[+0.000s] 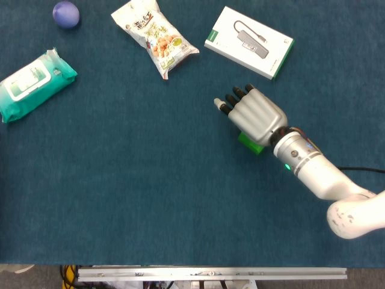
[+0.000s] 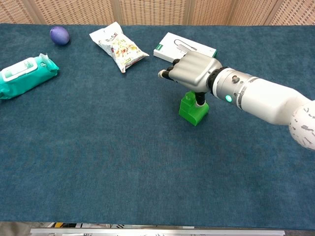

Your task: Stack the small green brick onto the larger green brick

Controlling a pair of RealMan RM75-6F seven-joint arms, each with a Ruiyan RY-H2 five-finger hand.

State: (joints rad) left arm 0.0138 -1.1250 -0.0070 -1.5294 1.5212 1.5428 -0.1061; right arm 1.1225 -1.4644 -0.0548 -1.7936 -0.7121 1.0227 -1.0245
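The small green brick sits on top of the larger green brick on the blue cloth, right of the middle. In the head view only a green corner of the bricks shows under my wrist. My right hand hovers just above the stack with its fingers stretched out to the left, holding nothing; the same right hand covers most of the stack from overhead. My left hand is in neither view.
A white boxed adapter lies behind the hand. A snack bag lies at the back middle, a teal wipes pack at the left, and a purple ball in the far left corner.
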